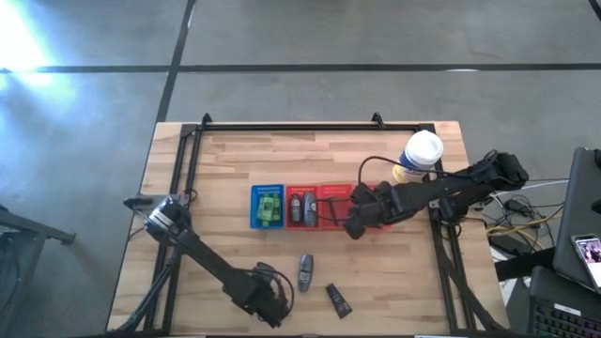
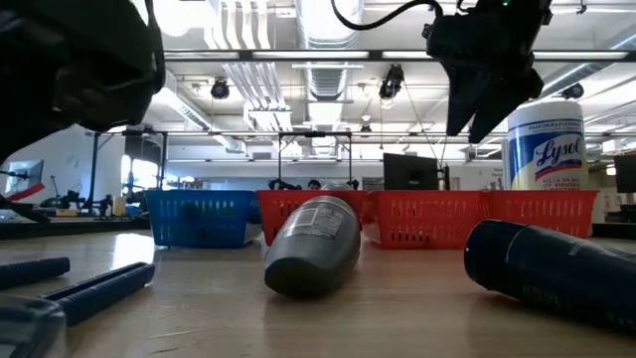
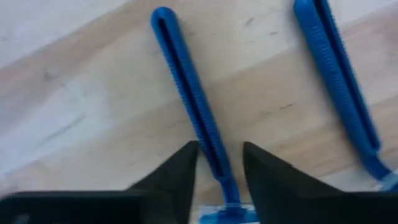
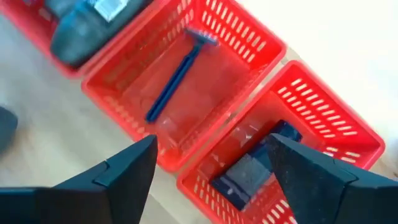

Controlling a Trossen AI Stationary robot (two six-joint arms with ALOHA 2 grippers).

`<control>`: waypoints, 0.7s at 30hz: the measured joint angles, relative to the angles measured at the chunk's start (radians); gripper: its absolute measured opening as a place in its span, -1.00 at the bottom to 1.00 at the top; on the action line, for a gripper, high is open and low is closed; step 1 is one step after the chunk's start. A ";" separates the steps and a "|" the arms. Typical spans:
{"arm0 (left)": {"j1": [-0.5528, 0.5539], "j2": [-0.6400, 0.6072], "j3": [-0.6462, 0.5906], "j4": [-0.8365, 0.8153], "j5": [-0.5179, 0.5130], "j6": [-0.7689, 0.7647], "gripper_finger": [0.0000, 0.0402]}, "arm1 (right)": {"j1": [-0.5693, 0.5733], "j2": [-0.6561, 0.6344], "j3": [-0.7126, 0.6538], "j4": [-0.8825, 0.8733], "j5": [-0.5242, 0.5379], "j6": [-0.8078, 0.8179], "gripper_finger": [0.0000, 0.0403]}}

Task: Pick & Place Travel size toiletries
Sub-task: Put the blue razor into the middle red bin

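- Left gripper (image 3: pixel 219 163) positioned low at the near table edge, fingers (image 3: pixel 176 171) parted and straddling the handle of a blue razor (image 3: pixel 186 93); no clamping visible.
- Second blue razor (image 3: pixel 339 81) lay just beside the first, flat on the wooden table (image 1: pixel 225 178).
- Right gripper (image 4: pixel 211 168) held above the red baskets, fingers (image 4: pixel 127 163) spread wide, nothing between them.
- Middle red basket (image 4: pixel 261 37) contained one blue razor (image 4: pixel 171 81); adjoining red basket (image 4: pixel 348 134) contained a dark tube (image 4: pixel 252 168).
- Third red basket (image 1: pixel 300 206) held grey oval sticks (image 1: pixel 302 208).
- Blue basket (image 1: pixel 267 206) held green bottles (image 1: pixel 270 207).
- Grey stick (image 1: pixel 305 271) and dark tube (image 1: pixel 339 300) lay loose on the table, near the left gripper.
- White-and-yellow canister (image 1: pixel 419 155) stood upright behind the red baskets.
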 joint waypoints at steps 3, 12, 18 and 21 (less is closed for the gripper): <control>0.000 -0.002 -0.024 -0.031 -0.028 0.057 -0.62 | 0.025 -0.021 0.003 0.001 -0.026 -0.034 0.41; -0.008 -0.081 -0.066 -0.098 -0.417 0.431 -0.88 | 0.047 -0.144 -0.044 0.389 -0.447 -0.176 0.23; 0.008 -0.280 -0.085 0.009 -0.699 0.855 -0.88 | -0.033 -0.105 -0.081 0.544 -0.461 -0.110 0.18; 0.053 -0.357 -0.145 0.141 -0.682 1.024 -0.88 | -0.049 -0.087 -0.082 0.583 -0.426 -0.163 0.22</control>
